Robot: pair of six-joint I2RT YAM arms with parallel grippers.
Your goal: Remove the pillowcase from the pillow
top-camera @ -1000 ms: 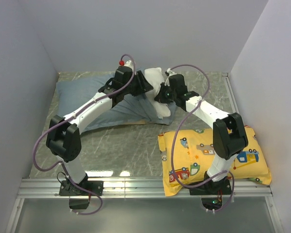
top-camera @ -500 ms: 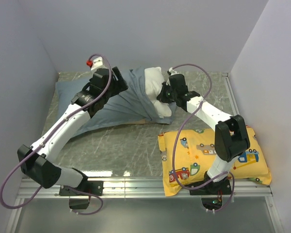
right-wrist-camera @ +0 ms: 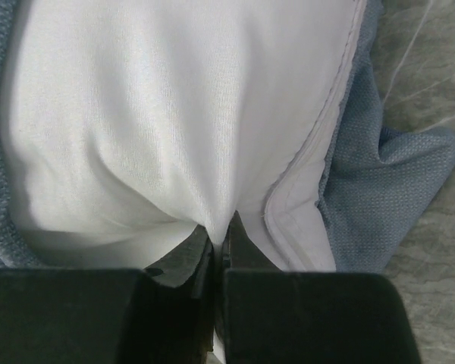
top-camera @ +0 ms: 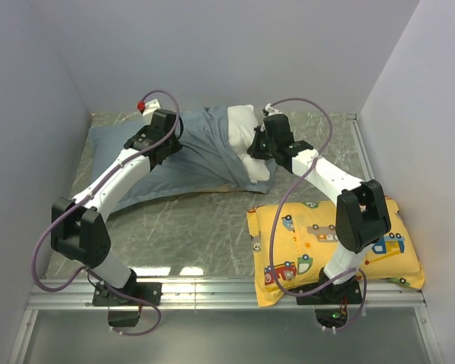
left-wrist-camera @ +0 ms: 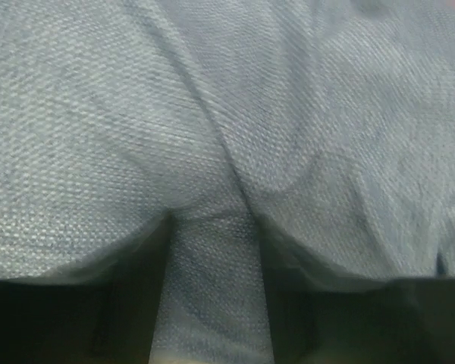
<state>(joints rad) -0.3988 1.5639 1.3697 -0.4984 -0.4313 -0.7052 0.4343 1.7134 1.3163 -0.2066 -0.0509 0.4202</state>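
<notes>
Top external view: The pillowcase (top-camera: 193,163) lies across the far left and middle of the table (top-camera: 197,220), flat at its left end and gathered into folds toward the right. The pillow (top-camera: 243,121) protrudes from the pillowcase's right end at the far middle of the table, with most of its length inside the cover. The left gripper (top-camera: 171,136) is down on the bunched fabric just left of the exposed pillow. The right gripper (top-camera: 256,144) is at the pillow's exposed end. A yellow printed pillow (top-camera: 326,235) lies apart at the near right.

Left wrist view: Blue-grey weave fills the frame. A ridge of the fabric runs down between the two dark fingers (left-wrist-camera: 133,303), with creases converging into the gap. The jaws are closing on this fold.

Right wrist view: The jaws are pressed together, pinching a tuck of white pillow cloth. Pillowcase fabric borders the pillow on both sides.
</notes>
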